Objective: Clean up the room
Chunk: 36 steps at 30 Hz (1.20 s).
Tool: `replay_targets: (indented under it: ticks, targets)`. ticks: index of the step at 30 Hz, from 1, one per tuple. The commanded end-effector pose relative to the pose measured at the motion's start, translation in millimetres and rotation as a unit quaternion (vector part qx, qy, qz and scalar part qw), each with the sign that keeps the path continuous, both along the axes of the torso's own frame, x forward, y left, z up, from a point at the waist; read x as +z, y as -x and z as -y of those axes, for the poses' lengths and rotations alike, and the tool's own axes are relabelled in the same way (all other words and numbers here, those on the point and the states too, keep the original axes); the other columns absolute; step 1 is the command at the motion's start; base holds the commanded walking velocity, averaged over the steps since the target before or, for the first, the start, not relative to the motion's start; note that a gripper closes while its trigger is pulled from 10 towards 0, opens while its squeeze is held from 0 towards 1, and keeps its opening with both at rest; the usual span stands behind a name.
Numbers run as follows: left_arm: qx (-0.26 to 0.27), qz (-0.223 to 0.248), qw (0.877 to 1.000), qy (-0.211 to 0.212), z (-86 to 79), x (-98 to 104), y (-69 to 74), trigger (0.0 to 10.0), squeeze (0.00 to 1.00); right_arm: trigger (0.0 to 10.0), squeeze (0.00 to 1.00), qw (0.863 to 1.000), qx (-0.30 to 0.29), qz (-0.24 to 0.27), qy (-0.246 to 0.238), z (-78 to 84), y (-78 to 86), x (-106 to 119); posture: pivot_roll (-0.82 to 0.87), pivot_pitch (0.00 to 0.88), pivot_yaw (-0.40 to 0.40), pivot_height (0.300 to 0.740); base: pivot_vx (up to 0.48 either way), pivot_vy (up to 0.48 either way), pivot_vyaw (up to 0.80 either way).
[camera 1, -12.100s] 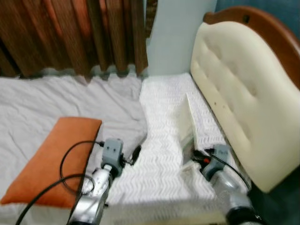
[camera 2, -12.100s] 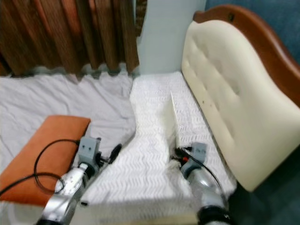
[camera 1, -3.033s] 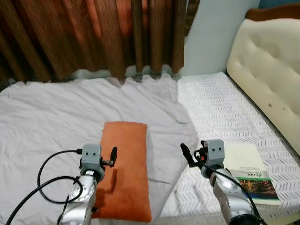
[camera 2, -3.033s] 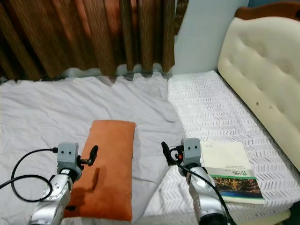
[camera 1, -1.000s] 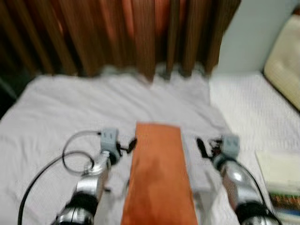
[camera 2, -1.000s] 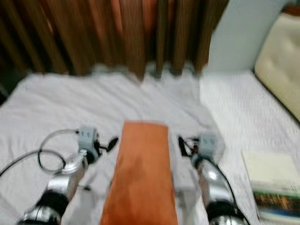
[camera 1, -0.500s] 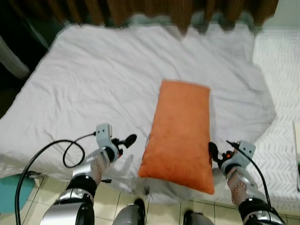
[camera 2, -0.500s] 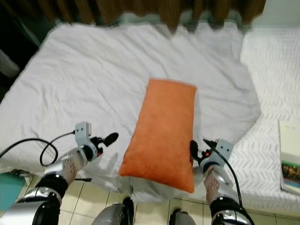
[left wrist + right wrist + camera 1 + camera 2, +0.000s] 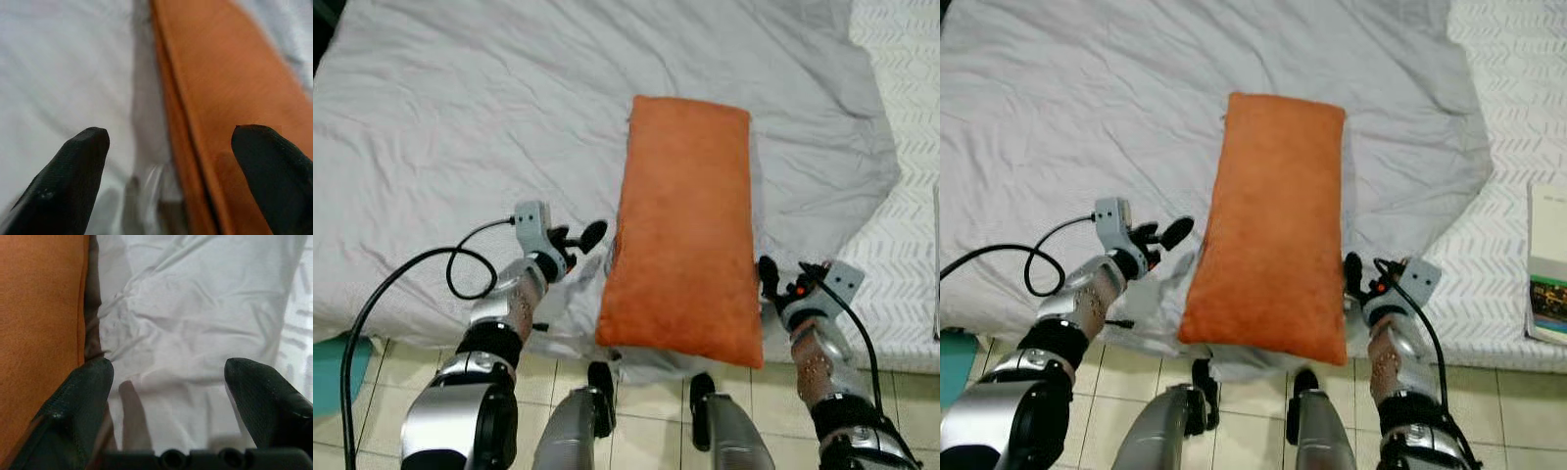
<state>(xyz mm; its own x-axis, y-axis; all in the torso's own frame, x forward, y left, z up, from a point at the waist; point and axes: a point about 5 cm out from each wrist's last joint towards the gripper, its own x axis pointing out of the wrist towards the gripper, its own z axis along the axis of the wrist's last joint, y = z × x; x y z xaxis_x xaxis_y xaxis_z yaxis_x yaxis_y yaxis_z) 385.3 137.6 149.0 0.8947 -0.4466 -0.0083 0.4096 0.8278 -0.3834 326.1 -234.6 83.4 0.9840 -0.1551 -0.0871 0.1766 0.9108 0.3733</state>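
While the head camera has tipped further down than half a second ago, so that the curtain is gone from the top and the robot's own legs and the tiled floor show more, the pillow lies where it lay on the grey sheet; the shift is the camera's, not the pillow's. The left gripper has closed in on it a little since then. The left gripper hovers just beside the pillow's left long edge, near its front corner, fingers spread, with one fingertip over the sheet and the other over the orange cloth in the left wrist view. The right gripper sits at the right long edge near the other front corner, fingers also spread, one fingertip at the orange edge and the other over wrinkled sheet.

The pillow's long axis runs away from the robot, tilted slightly to its right at the far end. Its near short end overhangs the bed's front edge. A book lies well apart on the white patterned cover at the right
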Motion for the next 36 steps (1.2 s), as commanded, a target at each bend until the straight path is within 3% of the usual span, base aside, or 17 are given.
replay_targets:
  ticks: [1, 4, 6, 8, 10, 11, 17, 18, 19, 21, 23, 26, 27, 30, 31, 36]
  targets:
    - [-0.010, -0.020, 1.000, 0.003, -0.5, -11.6, 5.7, 10.0, 0.00, 10.0, 0.00, 1.000, 0.000, -0.018, -0.008, 0.0, 9.5, -11.5, -0.04, 0.554, 0.129, 0.740, 0.000, 0.000, 0.00]
    - [-0.015, -0.020, 1.000, 0.016, 0.1, -10.4, 6.6, 10.0, 0.00, 10.0, 0.00, 1.000, -0.008, -0.007, -0.004, 5.3, 12.8, -7.2, -0.05, 0.548, 0.128, 0.740, 0.000, 0.000, 0.00]
    - [-0.022, -0.020, 0.999, 0.038, -1.3, -7.7, 8.2, 10.0, 0.00, 10.0, 0.00, 0.999, -0.035, 0.014, -0.014, 20.4, 20.0, 1.2, -0.05, 0.548, 0.128, 0.740, 0.000, 0.000, 0.00]
    - [-0.022, -0.020, 0.999, 0.038, -1.3, -7.7, 8.2, 10.0, 0.00, 10.0, 0.00, 0.999, -0.035, 0.014, -0.014, 20.4, 20.0, 1.2, -0.05, 0.548, 0.128, 0.740, 0.000, 0.000, 0.00]
    - [-0.027, -0.021, 0.998, 0.055, -1.6, -5.2, 9.4, 10.0, 0.00, 10.0, 0.00, 0.998, -0.050, 0.030, -0.032, 29.2, 24.9, 8.0, -0.05, 0.548, 0.128, 0.740, 0.000, 0.000, 0.00]
    - [-0.051, -0.034, 0.995, 0.081, 3.4, -3.5, 14.0, 10.0, 0.00, 10.0, 0.00, 0.993, -0.052, 0.059, -0.085, 37.7, 33.2, 22.1, -0.04, 0.551, 0.126, 0.740, 0.000, 0.000, 0.00]
    - [-0.070, -0.069, 0.991, 0.095, 11.4, -10.4, 18.4, 10.0, 0.00, 10.0, 0.00, 0.991, -0.009, 0.076, -0.113, 30.4, 36.9, 38.8, -0.05, 0.552, 0.123, 0.740, 0.000, 0.000, 0.00]
    - [-0.075, -0.080, 0.989, 0.101, 14.1, -13.0, 18.6, 10.0, 0.00, 10.0, 1.00, 0.990, 0.009, 0.077, -0.118, 24.0, 35.8, 42.6, -0.06, 0.551, 0.121, 0.740, 0.000, 0.000, 0.00]
    - [-0.075, -0.080, 0.989, 0.101, 14.1, -13.0, 18.6, 10.0, 0.00, 10.0, 1.00, 0.990, 0.009, 0.077, -0.118, 24.0, 35.8, 42.6, -0.06, 0.551, 0.121, 0.740, 0.000, 0.000, 0.00]
    - [-0.088, -0.093, 0.985, 0.115, 19.7, -13.8, 18.6, 10.0, 0.00, 10.0, 1.00, 0.987, 0.047, 0.076, -0.134, 8.3, 32.6, 47.2, -0.06, 0.550, 0.120, 0.740, 0.000, 0.000, 0.00]
    - [-0.088, -0.093, 0.985, 0.115, 19.7, -13.8, 18.6, 10.0, 0.00, 10.0, 1.00, 0.987, 0.047, 0.076, -0.134, 8.3, 32.6, 47.2, -0.06, 0.550, 0.120, 0.740, 0.000, 0.000, 0.00]
    - [-0.102, -0.101, 0.981, 0.126, 25.0, -11.8, 18.5, 10.0, 0.00, 10.0, 1.00, 0.982, 0.081, 0.070, -0.155, -4.6, 29.8, 49.6, -0.05, 0.549, 0.121, 0.740, 0.000, 0.000, 0.00]
    - [-0.112, -0.109, 0.978, 0.135, 29.0, -9.5, 17.9, 10.0, 0.00, 10.0, 0.57, 0.978, 0.106, 0.069, -0.169, -13.5, 29.0, 53.3, -0.05, 0.546, 0.121, 0.740, 0.000, 0.000, 0.00]
    - [-0.114, -0.111, 0.978, 0.137, 29.7, -8.9, 18.0, 10.0, 0.00, 10.0, 0.57, 0.976, 0.111, 0.069, -0.171, -15.2, 29.4, 54.6, -0.05, 0.546, 0.121, 0.740, 0.000, 0.000, 0.00]
    - [-0.113, -0.115, 0.977, 0.141, 29.1, -9.0, 17.9, 10.0, 0.00, 10.0, 0.00, 0.974, 0.116, 0.064, -0.183, -18.0, 31.1, 53.7, -0.05, 0.546, 0.122, 0.740, 0.000, 0.000, 0.00]
    - [-0.107, -0.129, 0.974, 0.153, 27.8, -13.3, 17.9, 10.0, 0.00, 10.0, 0.00, 0.964, 0.140, 0.047, -0.220, -30.6, 37.5, 49.3, -0.05, 0.546, 0.123, 0.740, 0.000, 0.000, 0.00]
